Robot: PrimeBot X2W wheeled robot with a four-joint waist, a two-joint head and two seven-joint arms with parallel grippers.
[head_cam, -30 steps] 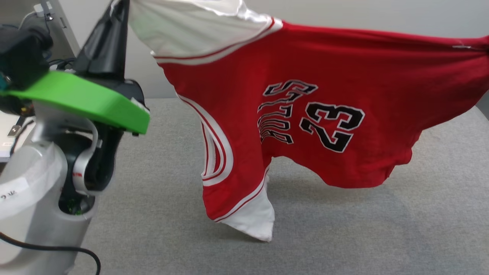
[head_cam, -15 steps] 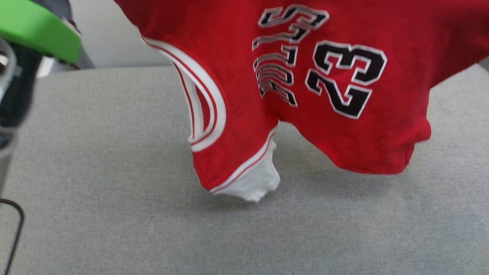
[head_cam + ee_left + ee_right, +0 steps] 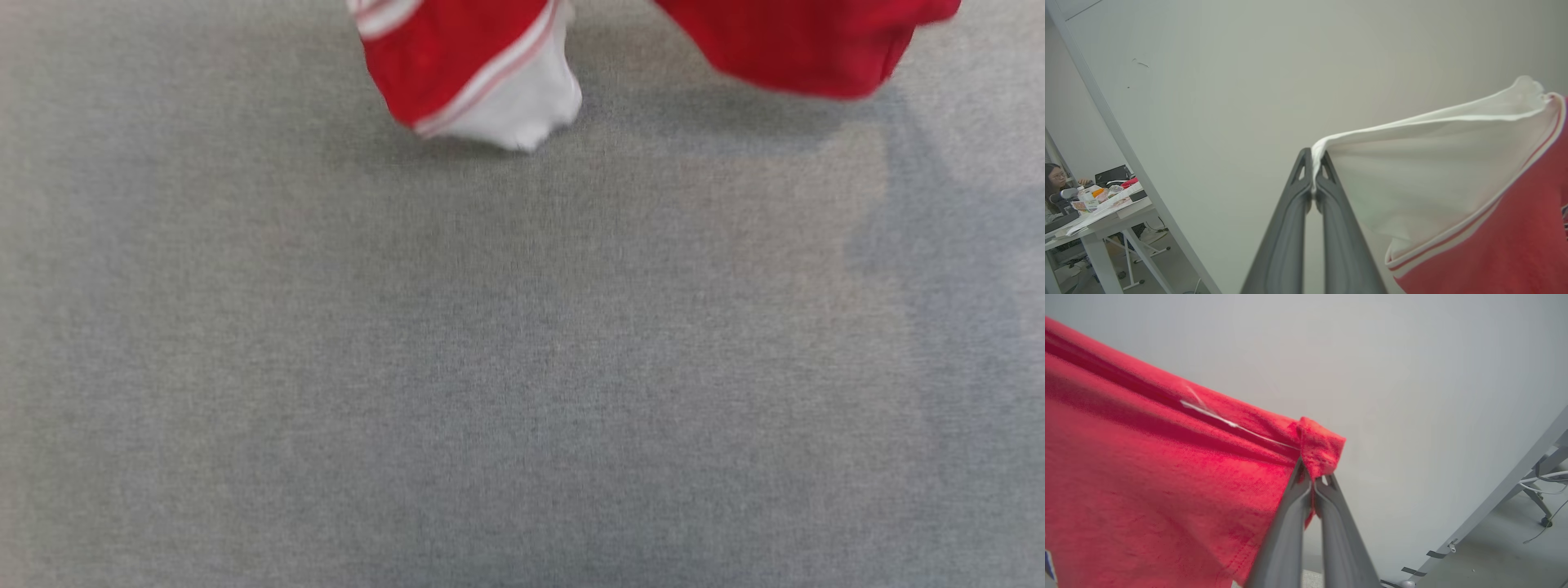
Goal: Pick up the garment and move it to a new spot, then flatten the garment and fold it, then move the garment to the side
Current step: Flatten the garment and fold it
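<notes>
Left hand [image 3: 1313,157] pinches garment [image 3: 1453,163] by white sleeve; right hand [image 3: 1312,479] by red corner (both clamped).

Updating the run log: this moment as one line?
left gripper: shut on white sleeve of red jersey T-shirt | right gripper: shut on its red edge | other sleeve: hanging over grey table

even diffuse light, soft shadows on the grey table [image 3: 522,367], head-view motion blur, wrist-view edge distortion
</notes>
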